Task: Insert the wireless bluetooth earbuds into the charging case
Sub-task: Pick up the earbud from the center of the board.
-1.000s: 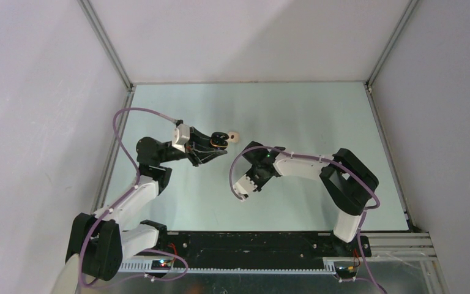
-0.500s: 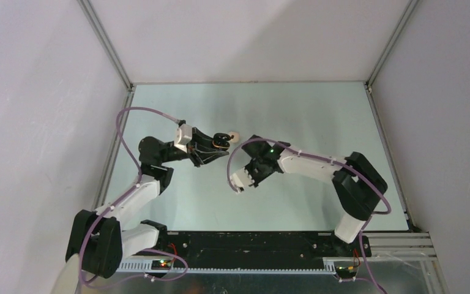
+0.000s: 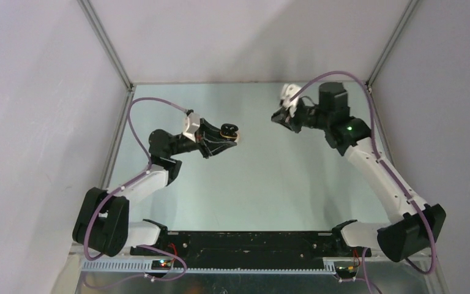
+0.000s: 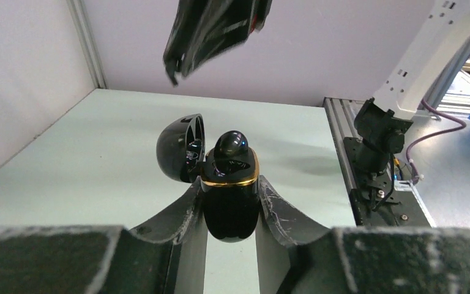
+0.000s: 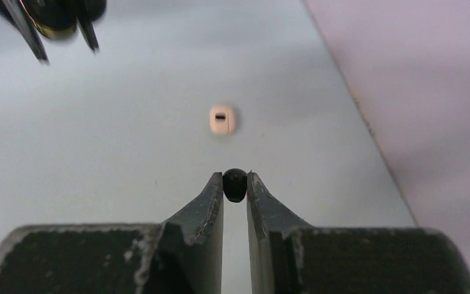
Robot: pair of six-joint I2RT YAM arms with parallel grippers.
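Left end effector (image 4: 229, 184): closed on the lower body of the charging case, one finger on each side; in the overhead view it lies left of centre over the surface (image 3: 251, 184).

Charging case (image 4: 229, 199): black with a gold rim, held upright and off the surface, mouth facing up.

Lid (image 4: 180, 148): swung open to the left of the case, hollow side showing.

Seated black earbud (image 4: 231, 144): a glossy black dome rising above the gold rim; it appears to sit in one socket. Whether it is fully home cannot be told.

Pale object, far bigger than a bud: lying alone on the surface at the centre of the right wrist view, apart from both end effectors.

Right end effector (image 5: 235, 180): closed on a bud at its fingertips; in the overhead view it is raised in the upper right, well apart from the case.

Held black earbud (image 5: 235, 185): pinched between the fingertips, clear of the surface.

Progress: judged partly done. One black bud seems to be in the case, and the second is gripped but not yet brought over the open mouth.

Remaining: carrying the held bud to the case and seating it. The pale object is not a bud and need not be picked up, and a third bud is not visible.
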